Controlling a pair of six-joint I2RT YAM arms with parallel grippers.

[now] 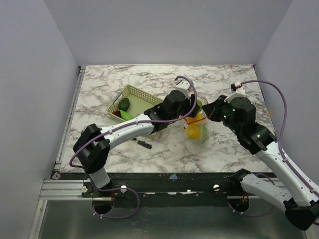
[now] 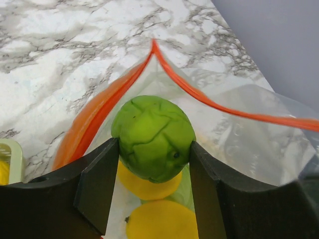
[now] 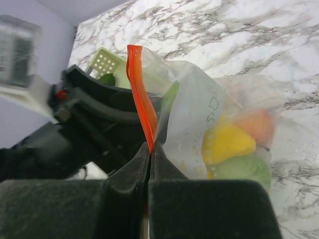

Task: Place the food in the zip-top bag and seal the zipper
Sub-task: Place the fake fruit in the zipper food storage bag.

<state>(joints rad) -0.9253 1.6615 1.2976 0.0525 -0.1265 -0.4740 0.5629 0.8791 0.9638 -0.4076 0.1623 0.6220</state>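
Left jaws clamp the rigid, probably lightweight green fruit point(image 2: 152, 137) across its middle above the limp zip-top bag point(image 3: 194, 114); right jaws pinch its slippery-looking zipper point(image 3: 139, 94).

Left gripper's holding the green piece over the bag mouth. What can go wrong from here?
1. The right gripper pinches the zipper at one spot only. A slip may collapse the zip-top bag mouth under the green toy vegetable held in the left gripper.
2. Yellow pieces lie just below the mouth, so the green one may perch high and block sealing.
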